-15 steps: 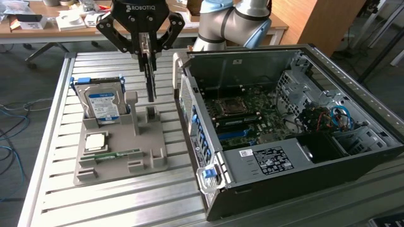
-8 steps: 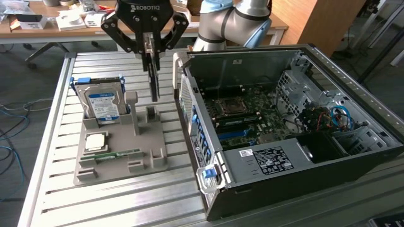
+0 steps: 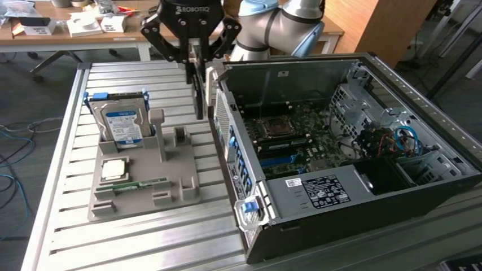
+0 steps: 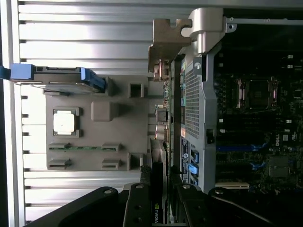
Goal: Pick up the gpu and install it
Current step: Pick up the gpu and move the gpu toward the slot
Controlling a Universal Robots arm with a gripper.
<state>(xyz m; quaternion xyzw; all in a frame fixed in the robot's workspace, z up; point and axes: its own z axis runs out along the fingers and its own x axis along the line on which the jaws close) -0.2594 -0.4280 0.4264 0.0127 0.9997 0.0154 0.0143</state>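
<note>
The gpu (image 3: 198, 93) is a thin dark card hanging on edge, long side vertical, above the table between the grey holder and the open computer case (image 3: 339, 189). My gripper (image 3: 196, 59) is shut on its upper end. In the wrist view the gpu (image 4: 159, 208) runs edge-on away from my gripper (image 4: 160, 191), and its grey metal bracket (image 4: 165, 42) is at the far end, beside the case's rear panel (image 4: 194, 104). The motherboard (image 3: 301, 135) lies exposed inside the case, to the exterior view's right of the card.
A grey holder (image 3: 173, 169) on the slatted aluminium table carries an upright silver hard drive (image 3: 124, 121), a square processor chip (image 3: 114, 168) and a green memory stick (image 3: 139, 183). The case's side wall stands close to the card. A cluttered desk (image 3: 75, 25) is behind.
</note>
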